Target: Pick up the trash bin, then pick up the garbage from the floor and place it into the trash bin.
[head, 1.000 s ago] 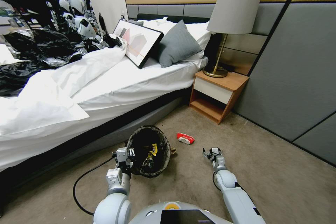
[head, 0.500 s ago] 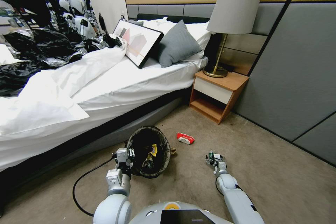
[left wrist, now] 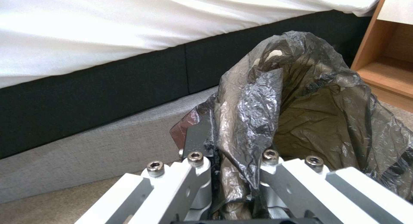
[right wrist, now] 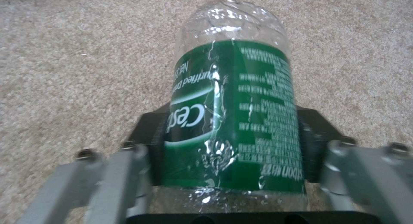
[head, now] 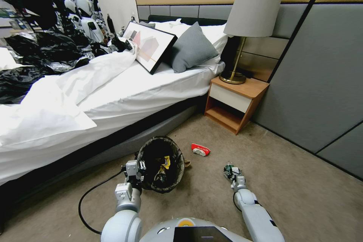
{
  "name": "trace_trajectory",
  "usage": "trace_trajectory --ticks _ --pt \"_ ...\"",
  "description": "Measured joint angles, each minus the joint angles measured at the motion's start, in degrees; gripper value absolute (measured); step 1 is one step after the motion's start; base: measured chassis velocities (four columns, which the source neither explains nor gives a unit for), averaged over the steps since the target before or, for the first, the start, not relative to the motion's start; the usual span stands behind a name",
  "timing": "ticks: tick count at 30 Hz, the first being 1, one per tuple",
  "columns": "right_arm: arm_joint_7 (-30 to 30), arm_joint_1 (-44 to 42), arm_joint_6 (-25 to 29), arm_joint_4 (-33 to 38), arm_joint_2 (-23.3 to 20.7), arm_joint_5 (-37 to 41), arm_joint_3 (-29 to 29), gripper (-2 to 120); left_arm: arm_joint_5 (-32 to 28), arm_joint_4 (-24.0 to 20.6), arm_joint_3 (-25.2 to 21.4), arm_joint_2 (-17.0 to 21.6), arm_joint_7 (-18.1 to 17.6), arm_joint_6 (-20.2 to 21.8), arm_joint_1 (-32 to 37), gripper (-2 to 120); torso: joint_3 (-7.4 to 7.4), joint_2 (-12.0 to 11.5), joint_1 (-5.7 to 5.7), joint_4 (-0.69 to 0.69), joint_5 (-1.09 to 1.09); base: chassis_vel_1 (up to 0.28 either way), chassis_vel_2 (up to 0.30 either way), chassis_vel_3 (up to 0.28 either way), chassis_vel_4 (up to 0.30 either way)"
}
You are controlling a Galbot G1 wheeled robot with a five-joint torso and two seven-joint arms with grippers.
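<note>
The trash bin [head: 160,164], lined with a crinkled black bag, tilts its mouth toward me beside the bed base. My left gripper [head: 134,168] is shut on its near rim; the left wrist view shows the fingers [left wrist: 193,172] pinching the bag's fold [left wrist: 254,120]. A yellow wrapper [head: 165,161] lies inside the bin. My right gripper [head: 230,170] hangs low over the carpet, right of the bin, closing on a clear bottle with a green label [right wrist: 232,120]. A red-white packet [head: 199,149] of garbage lies on the floor just right of the bin.
The bed [head: 113,94] runs along the left. A wooden nightstand [head: 234,102] with a lamp [head: 249,19] stands ahead. Grey wall panels [head: 321,83] close the right side. A black cable [head: 85,204] loops on the carpet by my left arm.
My right gripper has drawn back a little toward me and lower, and the green-labelled bottle now shows in it. The left arm and bin have held still.
</note>
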Motion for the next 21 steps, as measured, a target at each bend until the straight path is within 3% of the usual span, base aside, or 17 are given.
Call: trace_trajectory --ticks 3,7,17,21 --pt "0.01 -0.21 0.15 0.13 0.16 -0.26 0.05 34 -0.06 0.0 -0.1 0.09 0.03 0.0 -0.14 6 0.0 0.0 0.0 0.0 -0.01 0.0 0.0 0.0 0.0" --pt "0.07 -0.24 0.2 0.25 0.19 -0.37 0.07 29 -0.12 0.02 -0.16 0.11 0.05 0.0 -0.16 6 0.0 0.0 0.0 -0.01 0.0 0.0 0.0 0.0 0.0" --pt "1.05 -1.27 1.12 3.08 -0.01 -0.41 -0.13 29 -0.14 0.19 -0.17 0.08 0.16 0.0 -0.31 6 0.01 0.0 0.0 -0.03 0.05 0.0 0.0 0.0 0.0" --pt "2.39 -3.42 4.88 10.6 -0.06 0.12 -1.21 29 -0.19 0.28 -0.37 0.12 0.2 0.0 -0.45 6 0.02 0.0 0.0 -0.02 0.01 0.0 0.0 0.0 0.0"
